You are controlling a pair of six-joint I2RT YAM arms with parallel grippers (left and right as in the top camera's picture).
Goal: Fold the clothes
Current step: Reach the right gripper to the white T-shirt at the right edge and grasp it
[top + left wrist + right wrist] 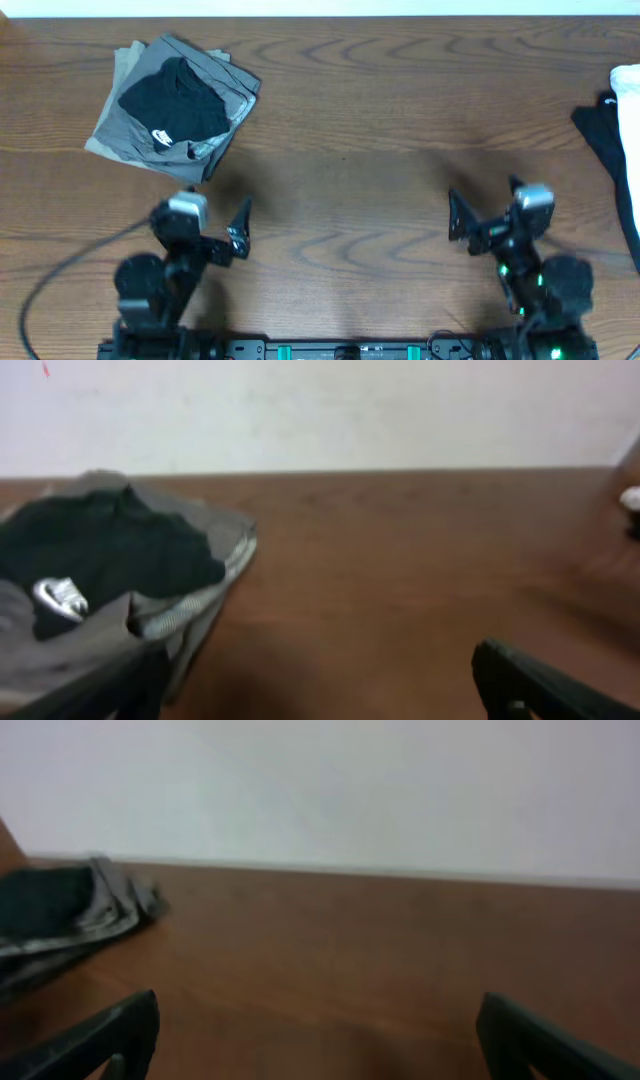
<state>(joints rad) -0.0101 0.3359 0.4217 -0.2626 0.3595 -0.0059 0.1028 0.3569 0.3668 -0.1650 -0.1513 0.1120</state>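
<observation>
Pause between garments: grey-and-black stack (175, 95) lies folded far-left on surface (350, 130), L end effector (218, 198) & R end effector (485, 200) wide open, empty; next grab prob. right-edge pile (622, 125).

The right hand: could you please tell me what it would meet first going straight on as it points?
The way looks free: the right hand faces bare table up to the wall, depth unclear; the clothes pile lies off left.
</observation>
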